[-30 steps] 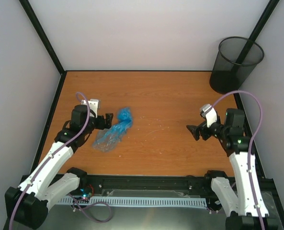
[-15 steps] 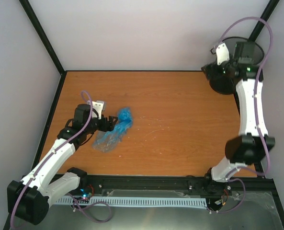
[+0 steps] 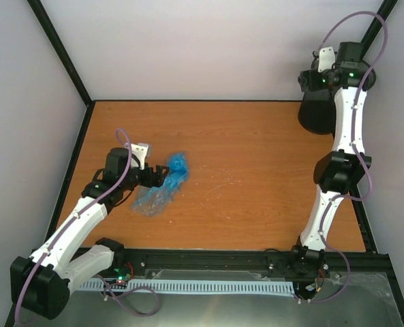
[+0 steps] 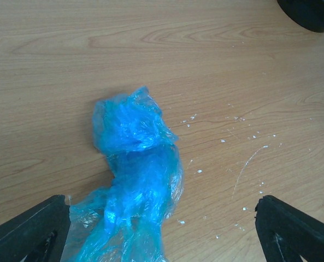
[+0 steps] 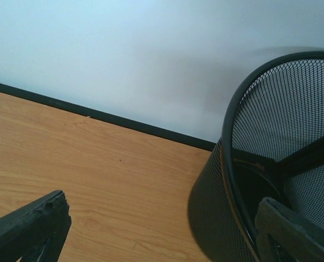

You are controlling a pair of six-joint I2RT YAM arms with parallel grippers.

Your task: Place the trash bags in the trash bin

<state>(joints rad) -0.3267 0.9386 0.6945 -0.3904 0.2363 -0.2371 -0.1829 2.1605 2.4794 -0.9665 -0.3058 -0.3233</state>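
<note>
The light-blue trash bag (image 3: 163, 185) lies crumpled on the wooden table at the left; in the left wrist view (image 4: 137, 164) it is a twisted, glossy bundle. My left gripper (image 3: 163, 175) is open and well above the bag, its fingers (image 4: 33, 229) wide on either side of the bag's near end, holding nothing. The black wire-mesh trash bin (image 3: 319, 112) stands upright at the far right corner. My right gripper (image 3: 309, 77) is raised at the bin's left rim, open and empty. The right wrist view shows the bin's rim and mesh wall (image 5: 235, 164) to the right.
Black frame posts run along the walls and one passes behind the bin (image 3: 375, 27). The table's back edge is a black strip (image 5: 96, 114) against a white wall. White specks and scratches mark the wood right of the bag (image 4: 243, 164).
My right arm has swung from well above the table's right side up to the bin's rim. My left gripper has edged forward to the bag. The bag has not moved.
</note>
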